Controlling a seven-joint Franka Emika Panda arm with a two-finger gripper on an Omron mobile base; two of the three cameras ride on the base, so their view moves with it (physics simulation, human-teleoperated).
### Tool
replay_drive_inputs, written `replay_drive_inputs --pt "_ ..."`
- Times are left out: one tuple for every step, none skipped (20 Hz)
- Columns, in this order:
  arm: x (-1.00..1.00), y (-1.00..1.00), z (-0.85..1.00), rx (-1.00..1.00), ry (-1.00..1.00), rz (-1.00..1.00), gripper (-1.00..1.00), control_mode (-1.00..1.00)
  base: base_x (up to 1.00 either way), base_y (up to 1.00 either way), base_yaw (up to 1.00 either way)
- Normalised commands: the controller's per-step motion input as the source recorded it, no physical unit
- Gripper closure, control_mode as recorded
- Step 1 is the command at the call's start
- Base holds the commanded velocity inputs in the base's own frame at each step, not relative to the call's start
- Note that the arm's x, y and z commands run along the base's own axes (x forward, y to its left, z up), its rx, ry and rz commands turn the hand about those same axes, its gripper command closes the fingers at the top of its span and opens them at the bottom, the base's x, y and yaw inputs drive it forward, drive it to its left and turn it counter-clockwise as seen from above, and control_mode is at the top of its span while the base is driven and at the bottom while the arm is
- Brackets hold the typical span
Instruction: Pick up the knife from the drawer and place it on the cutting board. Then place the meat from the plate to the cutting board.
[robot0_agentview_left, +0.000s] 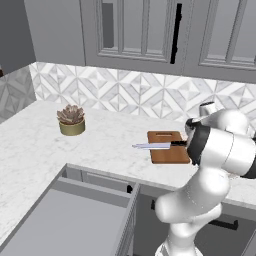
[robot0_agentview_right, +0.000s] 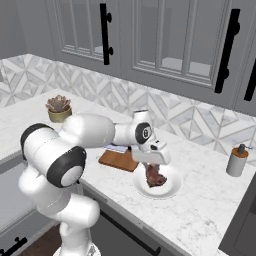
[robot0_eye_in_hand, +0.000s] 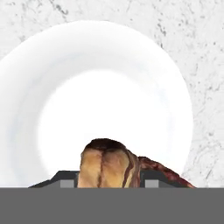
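Setting: simulated kitchen, white grey-veined marble counter (robot0_agentview_left: 35, 135), glossy and smooth, running into a corner. Backsplash (robot0_agentview_left: 125, 92) of grey and white diamond-patterned tiles. Above it, grey panelled wall cabinets (robot0_agentview_right: 165, 45) with glazed fronts and long black bar handles. No brand, label or readable writing was found on any item.

Item 1: cutting board (robot0_agentview_left: 169, 147), small, flat, rectangular, reddish-brown wood with a darker edge, lying on the counter near the backsplash.

Item 2: knife (robot0_agentview_left: 152, 145), slim, shiny silver pointed blade, black handle, lying across the cutting board with its blade tip overhanging the board's left edge in the left base view.

Item 3: drawer (robot0_agentview_left: 75, 220), wide, shallow, plain flat grey interior, pulled open below the counter edge.

Item 4: plate (robot0_eye_in_hand: 26, 87), round, white, smooth, on the counter just beside the cutting board.

Item 5: meat (robot0_eye_in_hand: 109, 164), brown and dark red, marbled, irregular lump, over the plate's near side.

Item 6: gripper (robot0_eye_in_hand: 107, 181), 2 dark fingers pressed against either side of the meat, pinching it over the plate.

Item 7: potted succulent (robot0_agentview_left: 71, 120), pinkish-brown rosette in a short olive-gold round pot, well apart from the board.

Item 8: dispenser bottle (robot0_agentview_right: 236, 160), pale cylinder with a brown collar, near the counter's right end.
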Motion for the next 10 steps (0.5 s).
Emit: replay_drive_inputs --pt "-0.26 0.6 0.51 0.0 -0.09 0.16 1.0 -1.0 0.0 0.0 0.0" --pt "-0.13 0.59 0.54 0.0 -0.07 0.22 1.0 -1.0 0.0 0.0 0.0" --pt "-0.02 0.59 0.54 0.0 -0.06 0.24 1.0 -1.0 0.0 0.0 0.0" --pt "0.0 0.68 0.56 -0.03 -0.04 0.26 1.0 -1.0 0.0 0.0 0.0" --pt "0.0 0.68 0.56 -0.03 0.0 0.31 1.0 -1.0 0.0 0.0 0.0" --pt "0.0 0.71 0.54 -0.03 0.0 0.35 1.0 -1.0 0.0 0.0 0.0" --pt "0.0 0.71 0.54 -0.01 0.0 0.38 1.0 -1.0 0.0 0.0 0.0" --pt "0.0 0.66 0.56 0.0 0.0 0.39 1.0 -1.0 0.0 0.0 0.0" --pt "0.0 0.61 0.54 0.0 0.0 0.42 1.0 -1.0 0.0 0.0 0.0" --pt "0.0 0.57 0.54 0.0 0.0 0.44 1.0 -1.0 0.0 0.0 0.0"
